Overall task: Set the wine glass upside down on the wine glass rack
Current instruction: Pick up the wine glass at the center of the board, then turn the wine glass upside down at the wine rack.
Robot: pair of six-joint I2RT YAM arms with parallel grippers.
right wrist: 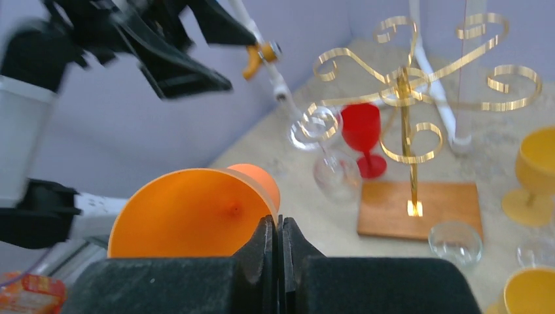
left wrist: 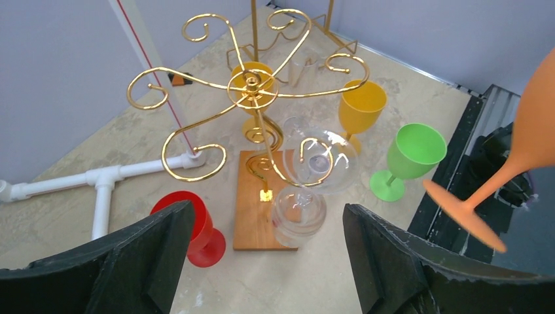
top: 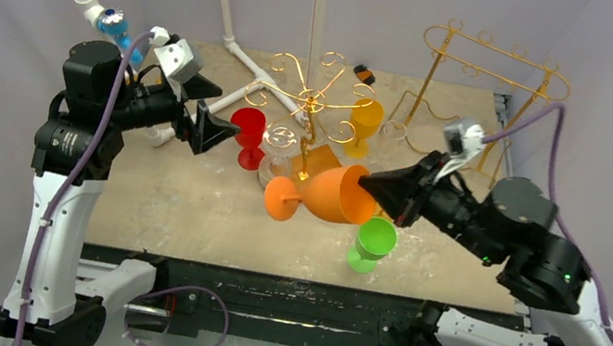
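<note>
- From the top camera, we see the right claw (top: 372,189) clenched on the rim of the orange wine glass (top: 332,196). The glass lies on its side in the air, mouth toward the claw and foot pointing left.
- The glass hangs over the desk (top: 185,204) on the near side of the gold rack (top: 313,99), and as far as we can tell it is not hooked on any arm. The green glass (top: 373,241) stands on the desk just nearer the arm bases.
- The left claw (top: 211,112) is released, jaws wide, raised beside the red glass (top: 246,130) at the rack's left.
- A yellow glass (top: 365,122) stands right of the rack's stem, and a second gold rack (top: 489,72) stands toward the far right corner.
- From the left wrist, we look down between two spread fingers (left wrist: 131,261) with nothing between them. Beyond them the rack's curled arms fan out from a stem fixed on a wooden base (left wrist: 252,216).
- A clear glass (left wrist: 307,183) seems to hang foot-up from one arm, though we cannot tell for sure.
- The orange wine glass (left wrist: 523,131) shows at the right edge of this view, tilted with its foot low and apart from the rack's arms.
- From the right wrist, the fingers (right wrist: 262,248) press together on the glass's rim and we look into its orange bowl (right wrist: 196,209).
- Beyond it stands the rack, with the red glass (right wrist: 362,131) upright on the desk just left of the stem — the blurred left arm fills the upper left corner.
</note>
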